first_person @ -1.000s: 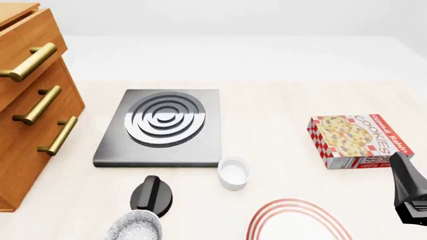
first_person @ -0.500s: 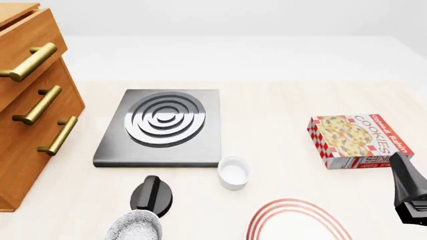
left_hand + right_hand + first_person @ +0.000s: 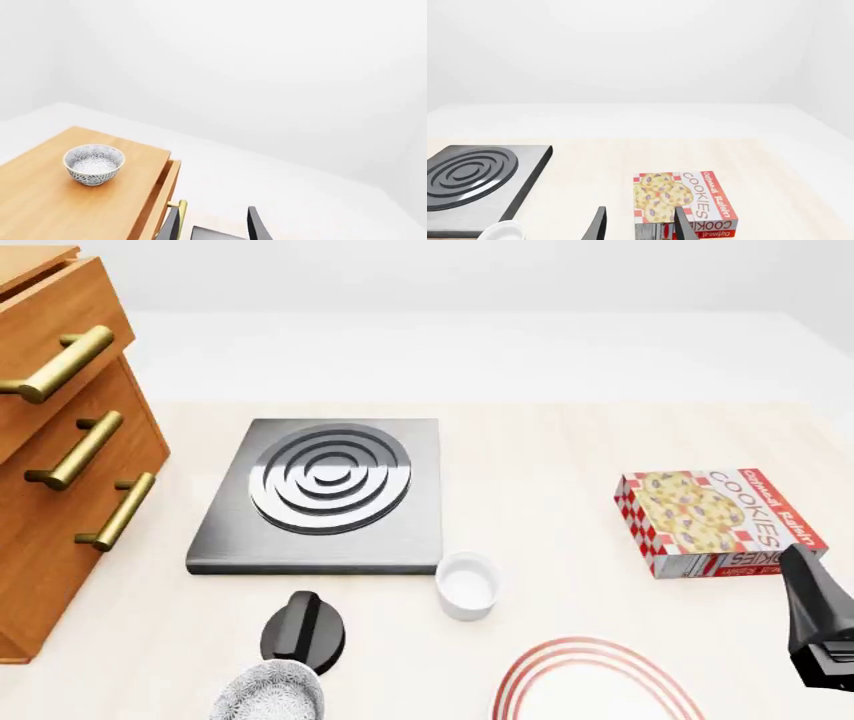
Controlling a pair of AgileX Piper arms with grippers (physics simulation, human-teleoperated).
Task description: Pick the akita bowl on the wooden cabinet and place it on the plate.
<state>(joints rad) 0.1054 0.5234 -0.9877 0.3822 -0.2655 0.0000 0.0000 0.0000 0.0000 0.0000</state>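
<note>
A: How does the left tool (image 3: 215, 226) stand?
B: Its dark fingers are spread and grip nothing; the right tool (image 3: 639, 227) is the same, parted, with the red cookie box (image 3: 684, 202) beyond it

A: And the task?
B: Judging by this, barely begun. The round grey-and-white speckled akita bowl (image 3: 94, 164) sits untouched on the orange-brown wooden cabinet (image 3: 50, 202), well apart from the left tool. The flat white red-ringed plate (image 3: 597, 681) lies bare at the near edge

A: The surroundings?
B: A pale wooden bench (image 3: 547, 455) under plain white walls
</note>
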